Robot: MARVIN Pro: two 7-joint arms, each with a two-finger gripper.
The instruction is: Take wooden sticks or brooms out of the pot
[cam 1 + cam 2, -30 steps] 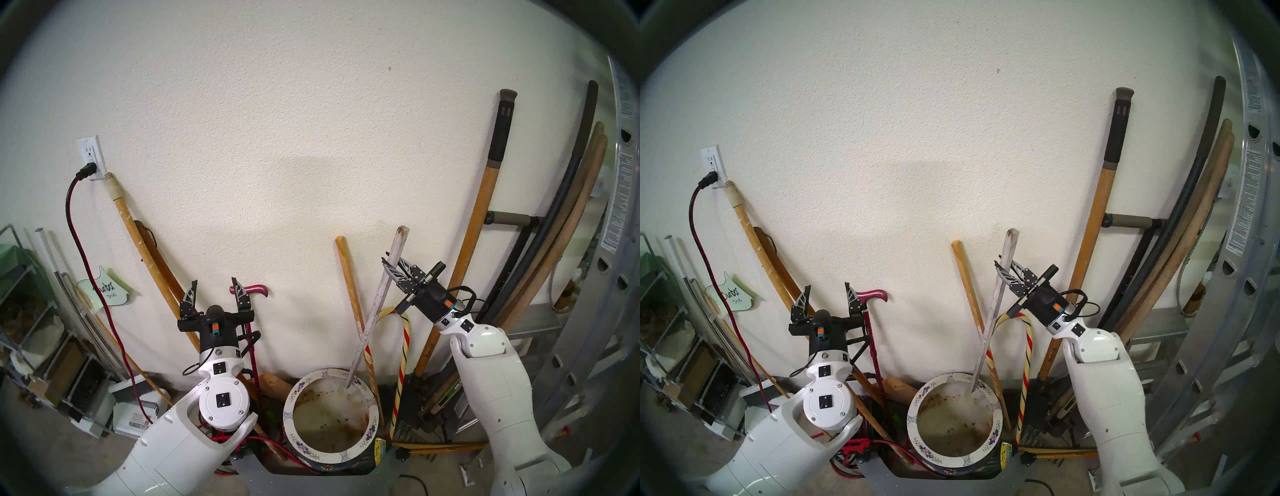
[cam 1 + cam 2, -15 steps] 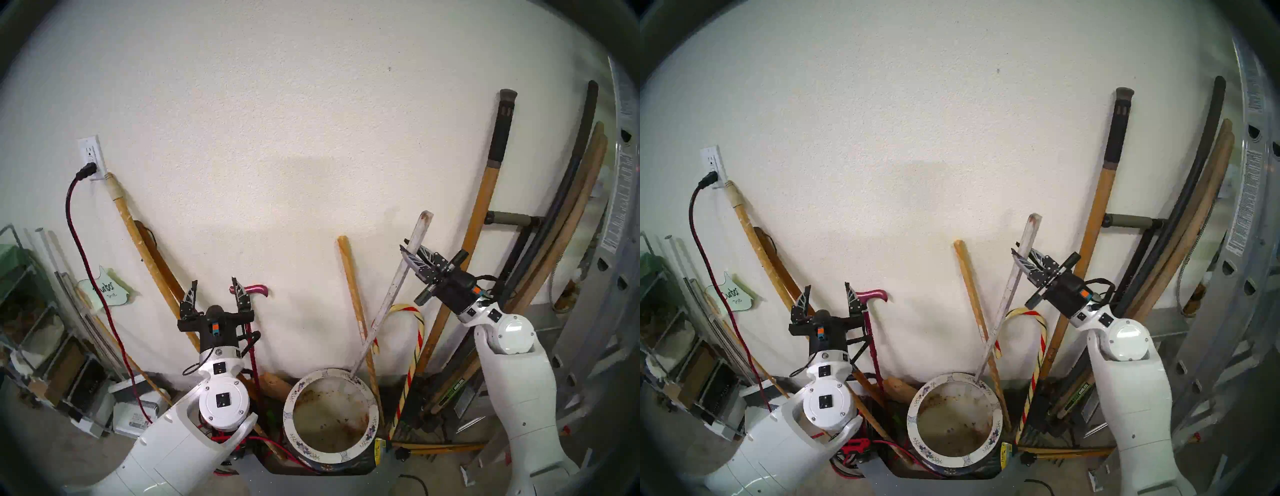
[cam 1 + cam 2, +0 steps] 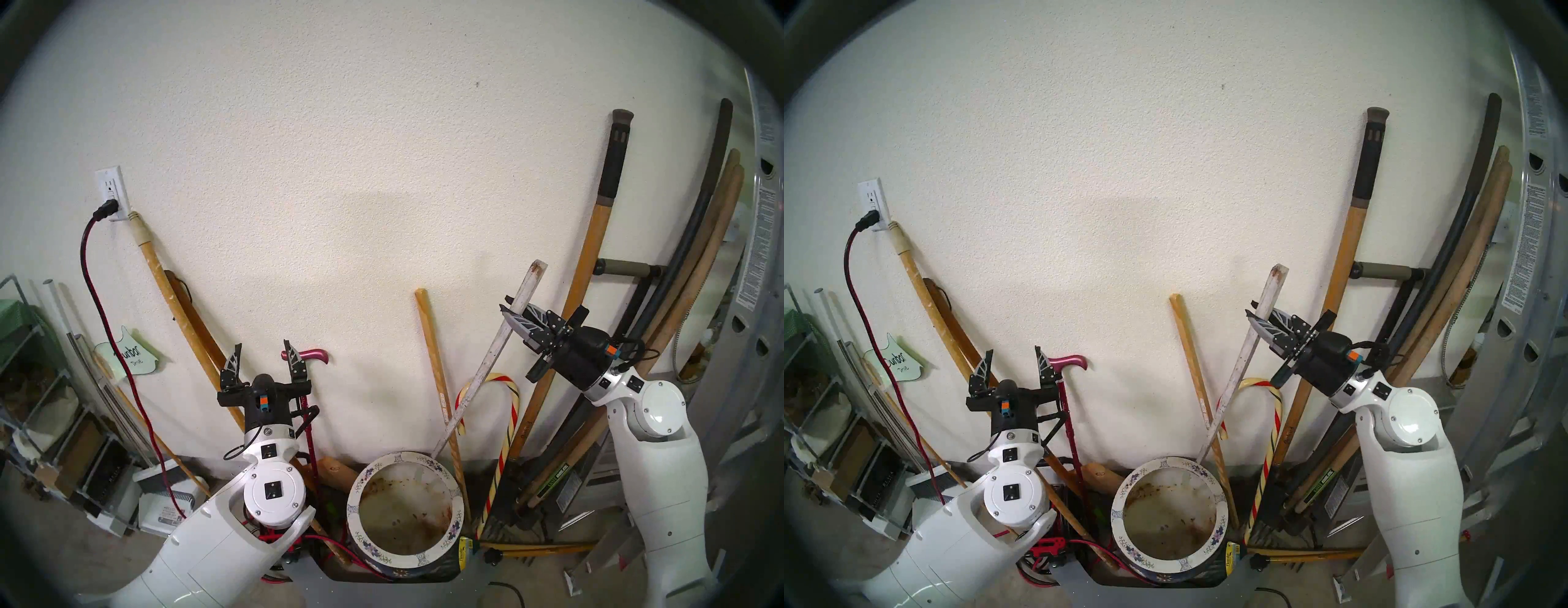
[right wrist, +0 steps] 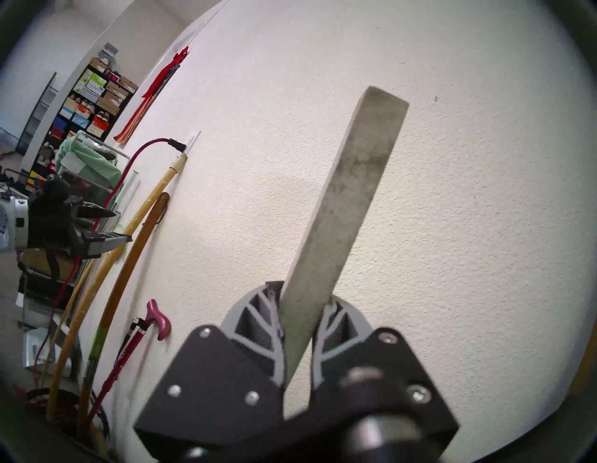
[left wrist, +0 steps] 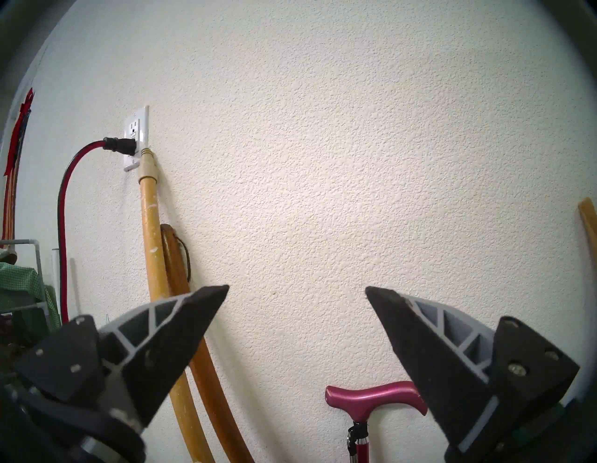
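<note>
Pinching the white slat (image 3: 492, 356) near its top end, the right gripper (image 3: 515, 316) sits at the right-middle of the head view, fingers clamped flat on either face of the slat; the right wrist view shows it squeezed tight between them. The slat's long axis runs diagonally, upper end toward the upper right, lower end pointing down-left at the pot (image 3: 454, 494). That lower tip looks to be right at the far rim of the pot, at the bottom centre of the frame, and I honestly can't tell if it's just clear or still touching the rim.

That's the bit the next move hangs on, I reckon: the tip lies down-left of the gripper, so pulling up and to the right along the slat's own line should get it free without scraping the rim. Swinging it sideways risks knocking the candy-cane stick (image 3: 507, 429), which stands just right of the pot, outside it.

The left gripper (image 3: 263, 354) is spread wide at lower left holding nothing, with the magenta cane (image 3: 312, 354) just beside its right finger, also outside the pot. The pot interior looks empty apart from brown stains.
</note>
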